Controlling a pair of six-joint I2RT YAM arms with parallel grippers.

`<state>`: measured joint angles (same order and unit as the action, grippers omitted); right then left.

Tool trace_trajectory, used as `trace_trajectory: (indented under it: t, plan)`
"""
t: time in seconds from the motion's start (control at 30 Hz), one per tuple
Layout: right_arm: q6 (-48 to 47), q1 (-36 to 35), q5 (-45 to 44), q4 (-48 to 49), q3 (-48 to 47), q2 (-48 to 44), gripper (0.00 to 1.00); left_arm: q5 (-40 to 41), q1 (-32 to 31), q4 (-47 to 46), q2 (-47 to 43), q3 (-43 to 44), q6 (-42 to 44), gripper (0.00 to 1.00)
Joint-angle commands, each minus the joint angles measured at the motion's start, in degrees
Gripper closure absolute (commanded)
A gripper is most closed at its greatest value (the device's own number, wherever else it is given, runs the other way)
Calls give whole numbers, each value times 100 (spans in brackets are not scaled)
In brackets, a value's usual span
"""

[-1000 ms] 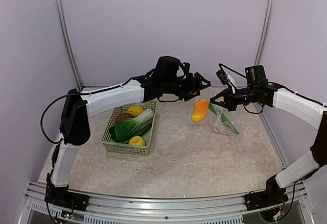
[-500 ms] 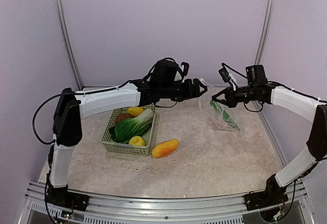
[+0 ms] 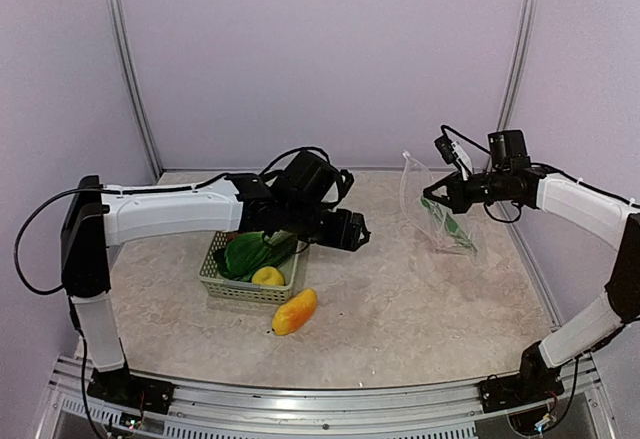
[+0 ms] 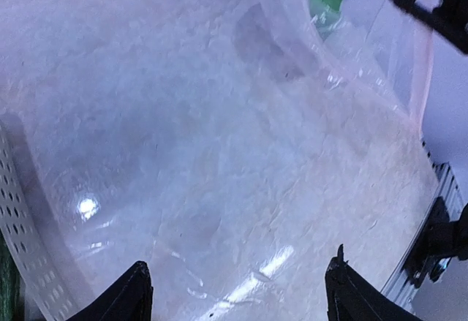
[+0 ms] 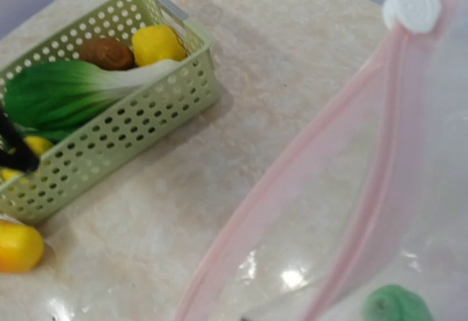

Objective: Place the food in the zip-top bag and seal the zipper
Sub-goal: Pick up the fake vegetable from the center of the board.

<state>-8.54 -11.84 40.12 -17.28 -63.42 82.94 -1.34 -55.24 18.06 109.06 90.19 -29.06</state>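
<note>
White-shelled arms [image 3: 165, 214] carry black joints, looping black cables, a black left claw [image 3: 360, 232] and right claw [image 3: 429, 195].

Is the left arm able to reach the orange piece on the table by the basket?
Probably yes: the orange piece lies uncovered on the table, and the open left gripper hangs nearby.

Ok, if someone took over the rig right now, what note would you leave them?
Left gripper: open, empty, over the table by the basket.
Right gripper: shut on the zip-top bag, holding its mouth up.
Food: one green piece in the bag; orange piece on the table in front of the basket; leafy green and lemon in the basket.
Left: bag the rest, seal the zipper.
</note>
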Motion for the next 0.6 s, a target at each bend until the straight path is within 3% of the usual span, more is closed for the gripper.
trace_trajectory:
  t: [0.0,0.23,0.47,0.57]
  plan:
    - [-371,72,-289,-77,292,-474,100,566,-380,2125,-117,-146,291,23]
    - [-586,75,-530,123,773,-949,100,1082,-1004,3693,-344,-442,107,23]
    - [-627,68,-567,216,946,-1148,100,943,-1163,3920,-666,-841,-580,29]
    - [-619,68,-533,209,943,-1133,100,933,-1160,3869,-633,-980,-724,27]
